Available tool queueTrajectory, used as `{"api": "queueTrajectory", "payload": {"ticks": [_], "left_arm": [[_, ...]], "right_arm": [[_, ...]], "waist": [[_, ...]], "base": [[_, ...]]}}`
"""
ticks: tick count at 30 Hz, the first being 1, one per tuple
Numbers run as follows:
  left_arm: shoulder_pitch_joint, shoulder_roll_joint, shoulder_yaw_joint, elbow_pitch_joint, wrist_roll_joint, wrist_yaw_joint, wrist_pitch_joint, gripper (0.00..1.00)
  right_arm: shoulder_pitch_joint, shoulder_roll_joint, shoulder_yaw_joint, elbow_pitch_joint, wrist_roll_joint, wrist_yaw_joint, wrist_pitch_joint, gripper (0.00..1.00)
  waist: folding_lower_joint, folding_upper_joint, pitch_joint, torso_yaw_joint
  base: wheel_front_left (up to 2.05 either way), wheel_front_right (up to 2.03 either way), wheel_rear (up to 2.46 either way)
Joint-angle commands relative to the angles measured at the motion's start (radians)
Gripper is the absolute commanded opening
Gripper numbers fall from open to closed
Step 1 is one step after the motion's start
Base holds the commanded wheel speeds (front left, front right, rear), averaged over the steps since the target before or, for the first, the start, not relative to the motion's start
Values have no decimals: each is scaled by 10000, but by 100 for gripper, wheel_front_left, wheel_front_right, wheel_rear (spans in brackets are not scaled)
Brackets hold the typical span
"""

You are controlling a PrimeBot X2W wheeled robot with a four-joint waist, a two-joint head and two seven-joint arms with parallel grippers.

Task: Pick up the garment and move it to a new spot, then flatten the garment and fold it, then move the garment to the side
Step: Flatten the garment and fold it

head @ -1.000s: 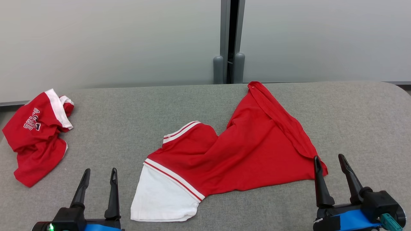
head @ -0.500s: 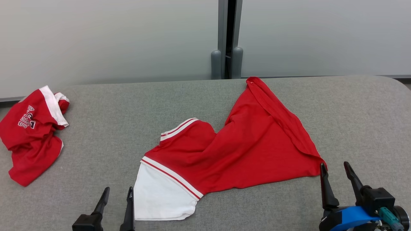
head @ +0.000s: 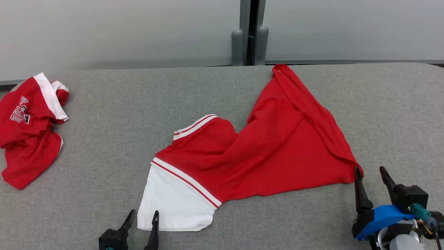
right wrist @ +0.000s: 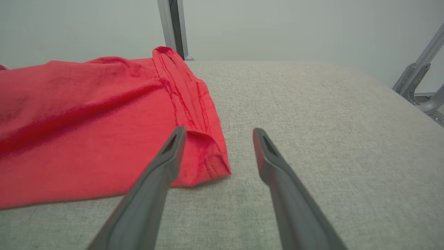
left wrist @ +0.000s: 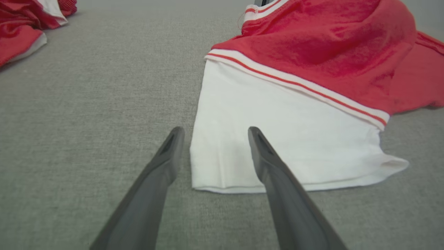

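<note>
- A red T-shirt (head: pixel 274 146) lies spread out, not flat, on the grey padded table (head: pixel 118 114), about at its middle and a little to the robot's right.
- The shirt's white sleeve (head: pixel 173 201) is its nearest part, on the robot's left end. A white band with a red stripe (head: pixel 187 182) divides the sleeve from the red body.
- A second striped band (head: pixel 194 126) sits at the shirt's far-left edge, where the cloth bunches up.
- The shirt's right edge is a folded-over hem (head: pixel 312 114). It runs from the far point of the shirt down to its near-right corner.
- The left gripper (head: pixel 145 211) has its fingers spread apart and holds nothing. It is at the near-left corner of the shirt's white sleeve, with one finger over bare table just beside the sleeve and the other over the white cloth. Whether they touch the cloth cannot be told.
- The right gripper (head: pixel 369 168) also has its fingers apart and empty. It is at the shirt's near-right corner, with its left finger over the red hem and its right finger over bare table.
- A crumpled red garment with lettering (head: pixel 27 128) lies well apart from the shirt, far to its left.
</note>
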Motion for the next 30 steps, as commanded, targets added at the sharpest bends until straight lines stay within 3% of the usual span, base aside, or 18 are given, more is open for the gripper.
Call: {"api": "queueTrajectory", "payload": {"ticks": [1,23,24,25,26,27,28,29,30], "left_arm": [[-183,36,-55,148,-62,61,-32,100],[-713,30,-743,862,-530,243,8,100],[-700,30,-772,881,-580,229,9,100],[-679,30,-812,929,-655,176,14,100],[-668,30,-853,977,-699,142,23,94],[-666,27,-900,994,-743,98,29,46],[-662,26,-941,985,-802,45,29,9],[-657,24,-970,958,-828,-3,29,0],[-654,17,-984,923,-888,-33,28,0]], "right_arm": [[-221,-83,-124,226,-92,-3,-6,100],[-1480,-143,-260,2995,-250,-3,8,100],[-1510,-111,-226,3092,-185,-3,8,48],[-1532,-71,-170,3167,-103,-3,11,6],[-1528,-50,-112,3212,-32,-3,14,0],[-1517,-50,-73,3223,29,-3,27,0],[-1505,-72,-46,3217,76,-5,31,0],[-1474,-82,-1,3173,124,-5,31,0],[-1426,-82,48,3093,177,-3,30,0]], "waist": [[-1,0,136,35],[-1,0,782,228],[-1,0,781,228],[-1,0,773,223],[-1,0,764,218],[-1,0,752,212],[-1,0,738,206],[-1,0,724,200],[-1,0,702,195]], "base": [[0,0,0],[0,0,0],[0,0,0],[0,0,0],[0,0,0],[0,0,0],[0,0,0],[0,0,0],[0,0,0]]}}
